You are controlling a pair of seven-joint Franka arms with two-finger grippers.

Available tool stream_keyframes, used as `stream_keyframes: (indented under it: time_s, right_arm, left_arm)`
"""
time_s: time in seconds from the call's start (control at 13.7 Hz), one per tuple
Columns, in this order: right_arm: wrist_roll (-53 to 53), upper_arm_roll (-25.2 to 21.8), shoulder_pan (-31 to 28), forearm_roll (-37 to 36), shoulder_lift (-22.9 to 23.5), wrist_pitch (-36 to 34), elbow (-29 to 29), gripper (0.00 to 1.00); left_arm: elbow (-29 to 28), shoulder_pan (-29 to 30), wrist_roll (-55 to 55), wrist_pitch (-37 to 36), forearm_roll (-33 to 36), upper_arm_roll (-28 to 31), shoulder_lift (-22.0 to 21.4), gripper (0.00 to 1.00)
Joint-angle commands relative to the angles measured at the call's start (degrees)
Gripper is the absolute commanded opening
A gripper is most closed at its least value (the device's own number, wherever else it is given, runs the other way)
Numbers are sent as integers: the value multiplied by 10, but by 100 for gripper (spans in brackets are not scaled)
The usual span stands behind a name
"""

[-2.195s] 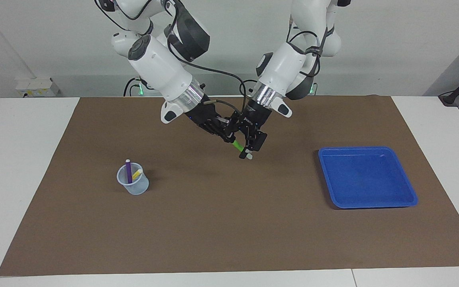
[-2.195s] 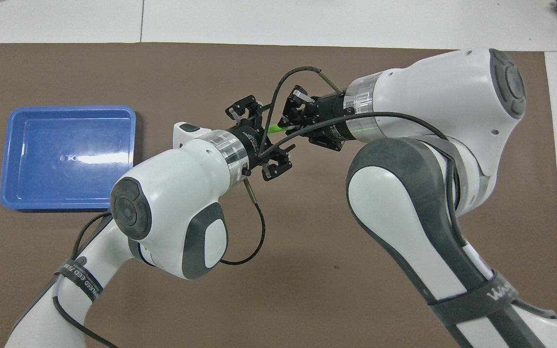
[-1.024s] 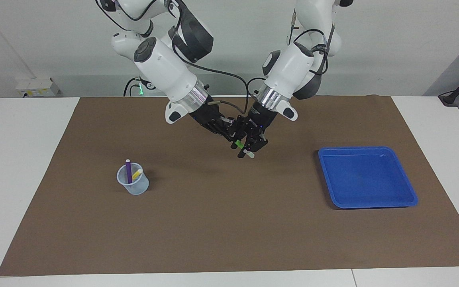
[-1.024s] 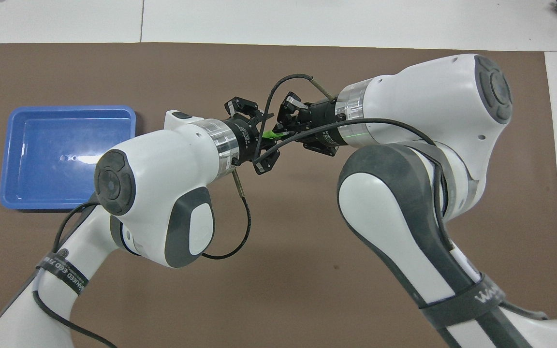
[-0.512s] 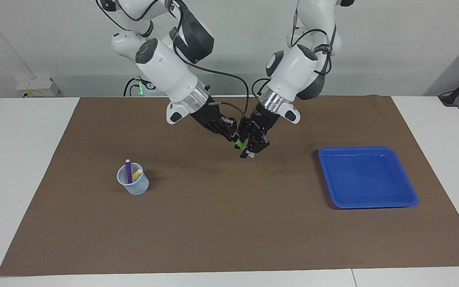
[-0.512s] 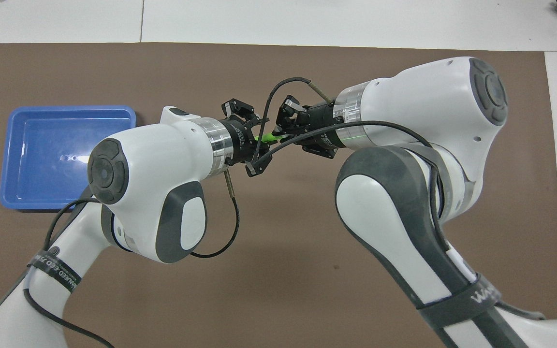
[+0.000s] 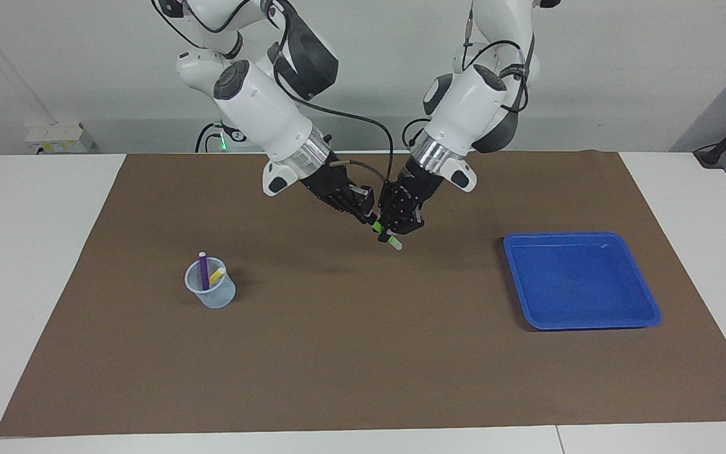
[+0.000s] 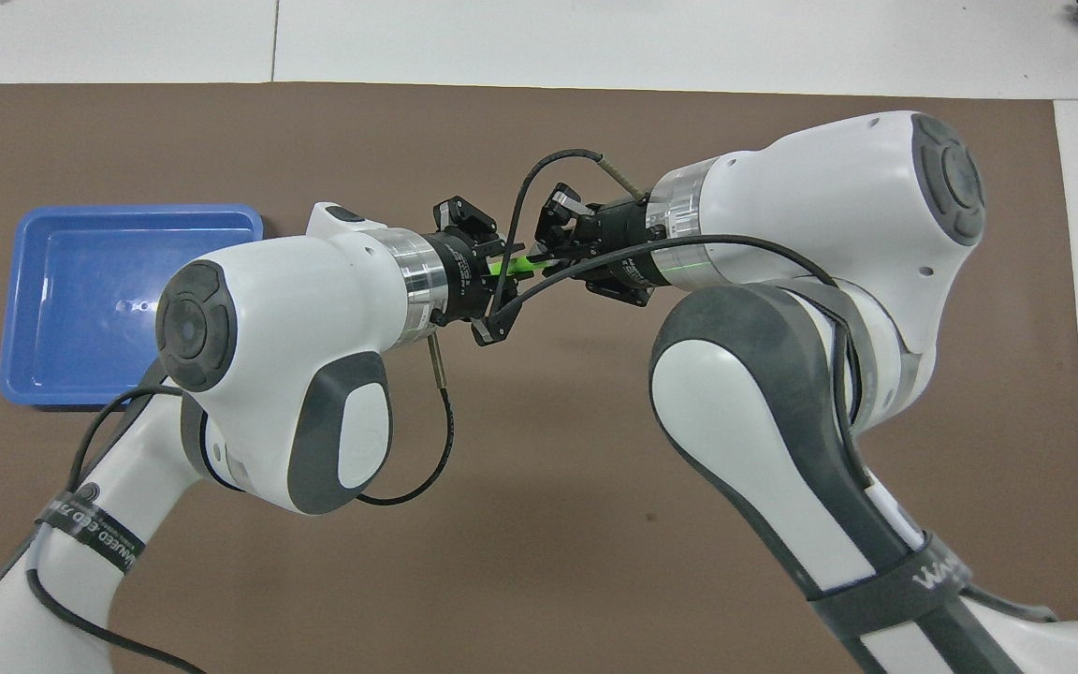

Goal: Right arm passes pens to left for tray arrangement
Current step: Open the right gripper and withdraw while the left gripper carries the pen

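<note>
Left gripper [image 7: 393, 232]: has moved in from beside the green pen [image 7: 386, 236] and now sits around it, over the middle of the brown mat [image 7: 363, 353]; its fingers, spread apart in the earlier pictures, have closed onto the pen.
Left arm [image 7: 471, 113]: forearm has swung to a steeper slant, with its elbow higher and closer to the wall; in the overhead view its elbow housing [image 8: 268, 365] has drifted toward the tray's end of the table.
Green pen: less of its green barrel shows, only a short stretch and the pale tip below the two grippers.
Right gripper [image 7: 366, 217]: has barely moved.
</note>
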Motion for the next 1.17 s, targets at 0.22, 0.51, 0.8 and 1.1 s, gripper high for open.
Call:
stream_keyframes:
  time_s: [0.22, 0.51, 0.8, 1.1]
  right_arm:
    - [5, 0, -1, 5, -16, -5, -18, 2]
    - [4, -2, -2, 1, -14, -2, -17, 64]
    - [0, -4, -21, -11, -19, -23, -9, 100]
    - [-85, -6, -81, -63, -54, -121, -3, 100]
  left_arm:
    - [0, 4, 14, -7, 5, 4, -7, 0]
    - [2, 4, 33, -9, 5, 4, -7, 0]
    - [7, 5, 73, -20, 10, 5, -7, 0]
    - [23, 34, 166, -88, 14, 5, -7, 0]
